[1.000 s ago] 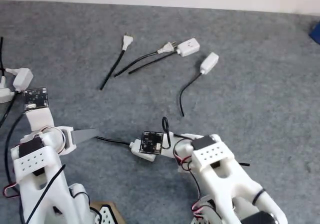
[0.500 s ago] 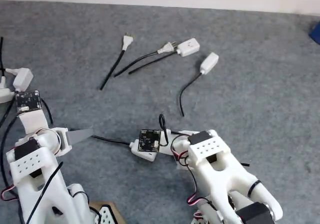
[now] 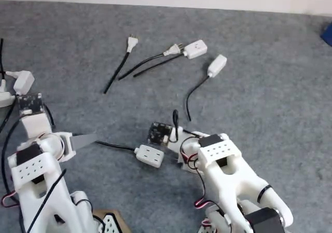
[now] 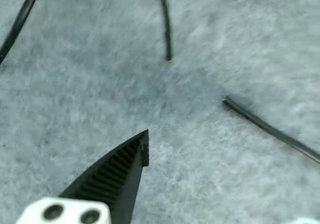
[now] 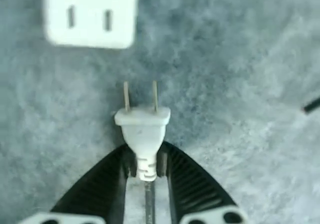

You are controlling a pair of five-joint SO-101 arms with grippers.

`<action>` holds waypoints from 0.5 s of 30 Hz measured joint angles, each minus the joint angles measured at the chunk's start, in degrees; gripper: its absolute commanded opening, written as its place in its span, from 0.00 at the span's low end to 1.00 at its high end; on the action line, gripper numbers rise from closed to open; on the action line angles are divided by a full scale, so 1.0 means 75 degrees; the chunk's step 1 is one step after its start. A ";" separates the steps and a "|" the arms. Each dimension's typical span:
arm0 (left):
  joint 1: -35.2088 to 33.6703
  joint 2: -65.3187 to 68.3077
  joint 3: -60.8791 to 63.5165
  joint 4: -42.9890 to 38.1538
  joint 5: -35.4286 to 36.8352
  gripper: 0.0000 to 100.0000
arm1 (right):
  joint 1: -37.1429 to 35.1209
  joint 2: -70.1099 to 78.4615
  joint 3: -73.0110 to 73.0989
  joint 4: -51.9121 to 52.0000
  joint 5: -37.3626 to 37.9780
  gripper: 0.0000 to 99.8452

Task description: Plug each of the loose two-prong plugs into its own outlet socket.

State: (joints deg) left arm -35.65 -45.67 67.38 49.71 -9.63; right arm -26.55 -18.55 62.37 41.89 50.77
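1. The white left arm (image 3: 39,176) stands at 8 o'clock on the grey carpet (image 3: 270,103). Its left gripper (image 3: 84,139) is held low and points toward 3 o'clock.
2. In the left wrist view one black ribbed finger (image 4: 117,171) shows with bare carpet beside its tip. The jaws therefore stand apart with nothing between them. Two loose black cord ends (image 4: 165,24) lie on the carpet past the tip.
3. The white right arm (image 3: 228,176) comes in from 5 o'clock. Its wrist leans toward 10 o'clock, with a small black circuit board (image 3: 158,133) at the front.
4. The right gripper (image 5: 146,154) is clamped on the neck of a white two-prong plug (image 5: 142,124). One black finger sits on each side of the plug.
5. The plug's prongs point toward the right edge of a white rectangular outlet socket (image 5: 90,15) whose two slots are in plain sight. A strip of carpet separates prongs and socket.
6. From above, this socket (image 3: 150,155) lies at 6 o'clock of the board. Its black cord runs off toward 9 o'clock.
7. Toward 12 o'clock a second white plug (image 3: 132,42) lies loose on its black cord.
8. A third white plug (image 3: 173,50) touches a white socket block (image 3: 195,49). Whether it is seated cannot be told.
9. At 4 o'clock of that block a white oblong socket (image 3: 217,65) lies alone, and its black cord curls toward 7 o'clock.
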 measured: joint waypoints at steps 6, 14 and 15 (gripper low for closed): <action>0.0774 0.0000 -0.1958 0.2040 0.0000 0.55 | -0.1442 -0.1606 -0.0258 0.0082 -0.2180 0.01; 0.2063 0.0000 -0.4126 0.4243 0.0000 0.55 | -0.2708 -0.3446 -0.1805 0.1887 -0.4044 0.01; 0.2262 0.0000 -0.4243 0.4396 0.0000 0.55 | -0.2790 -0.3599 -0.1852 0.1993 -0.4126 0.01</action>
State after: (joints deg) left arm -18.68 -45.67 35.56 82.68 -9.63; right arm -47.47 -45.54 48.48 56.84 19.82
